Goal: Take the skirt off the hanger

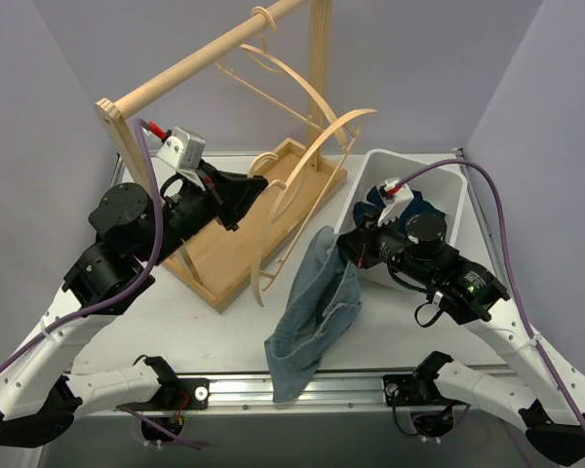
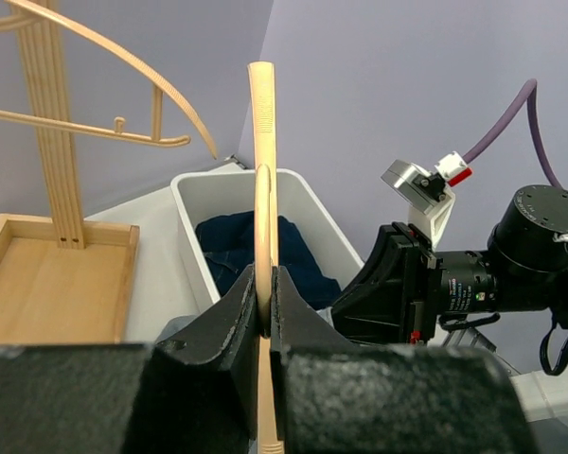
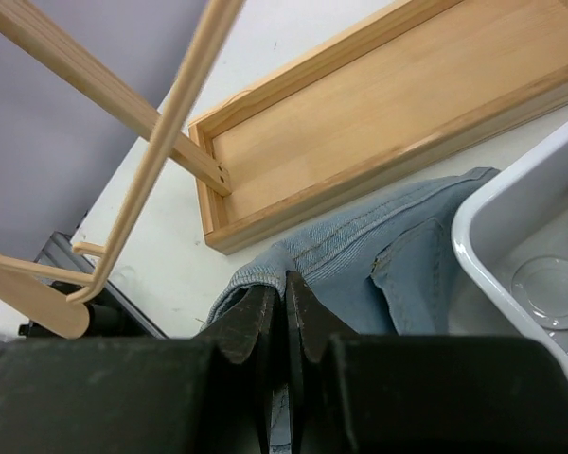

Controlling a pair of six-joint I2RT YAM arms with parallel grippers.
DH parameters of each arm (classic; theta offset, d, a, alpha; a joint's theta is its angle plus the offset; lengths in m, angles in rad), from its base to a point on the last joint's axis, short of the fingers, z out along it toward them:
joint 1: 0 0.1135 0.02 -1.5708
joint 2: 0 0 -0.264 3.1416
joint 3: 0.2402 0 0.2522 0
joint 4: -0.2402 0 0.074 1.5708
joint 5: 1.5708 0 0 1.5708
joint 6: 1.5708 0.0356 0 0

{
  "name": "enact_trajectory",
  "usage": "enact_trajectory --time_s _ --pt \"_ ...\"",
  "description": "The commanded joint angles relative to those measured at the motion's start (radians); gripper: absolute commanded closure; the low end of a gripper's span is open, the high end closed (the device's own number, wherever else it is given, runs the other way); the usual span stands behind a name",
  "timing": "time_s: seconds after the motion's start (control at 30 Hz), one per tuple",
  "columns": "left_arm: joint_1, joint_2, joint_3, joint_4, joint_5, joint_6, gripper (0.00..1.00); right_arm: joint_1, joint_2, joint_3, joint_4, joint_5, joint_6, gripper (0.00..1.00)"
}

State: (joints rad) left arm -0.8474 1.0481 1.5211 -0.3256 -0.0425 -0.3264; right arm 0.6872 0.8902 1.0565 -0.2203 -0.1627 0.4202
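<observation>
On the left, the left gripper (image 1: 256, 185) is pinched tight on the pale curved wooden hanger (image 1: 307, 175), holding it up over the flat wooden tray base (image 1: 224, 258) of the wooden clothes rack (image 1: 190, 68). A 2nd hanger like it hangs on the rack's rail behind.

In the middle, the light blue denim skirt (image 1: 315, 307) looks to be off the hanger already. Its top edge is up at the right gripper (image 1: 343, 246), which is closed on the waistband. The rest trails down toward the near edge of the white tabletop (image 1: 214, 341), so its long way runs from the right gripper toward the near edge. The skirt is right of the hanger and lower, and I cannot tell if they touch. The right arm is much nearer to the skirt, so my guess is that arm sets it down.

On the right, the white plastic bin (image 1: 444, 180) holds dark blue cloth (image 1: 424, 207). The skirt lies just beside its left wall, outside it
</observation>
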Motion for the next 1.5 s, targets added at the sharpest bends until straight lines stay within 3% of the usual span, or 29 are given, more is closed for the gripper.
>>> enact_trajectory --time_s 0.0,0.17,0.43,0.77,0.97,1.3,1.47 --pt "0.001 -0.034 0.086 0.074 0.016 0.035 0.98 0.011 -0.031 0.054 0.044 0.067 0.002 1.00" --pt "0.001 -0.100 0.016 0.033 0.000 0.061 0.98 0.011 0.007 0.161 -0.045 0.156 -0.060 1.00" --pt "0.001 -0.175 -0.033 -0.131 -0.046 0.148 0.98 -0.005 0.246 0.526 -0.195 0.487 -0.207 1.00" --pt "0.001 -0.204 0.042 -0.320 -0.123 0.297 0.98 -0.097 0.409 0.927 -0.191 0.551 -0.320 1.00" --pt "0.001 -0.218 0.008 -0.323 -0.120 0.309 0.98 -0.095 0.368 0.962 -0.058 0.644 -0.386 1.00" --pt "0.001 -0.215 -0.052 -0.265 -0.074 0.286 0.98 -0.097 0.463 1.185 -0.022 0.706 -0.546 1.00" --pt "0.001 -0.212 -0.053 -0.270 -0.076 0.296 0.98 -0.095 0.434 1.107 0.082 0.753 -0.581 1.00"
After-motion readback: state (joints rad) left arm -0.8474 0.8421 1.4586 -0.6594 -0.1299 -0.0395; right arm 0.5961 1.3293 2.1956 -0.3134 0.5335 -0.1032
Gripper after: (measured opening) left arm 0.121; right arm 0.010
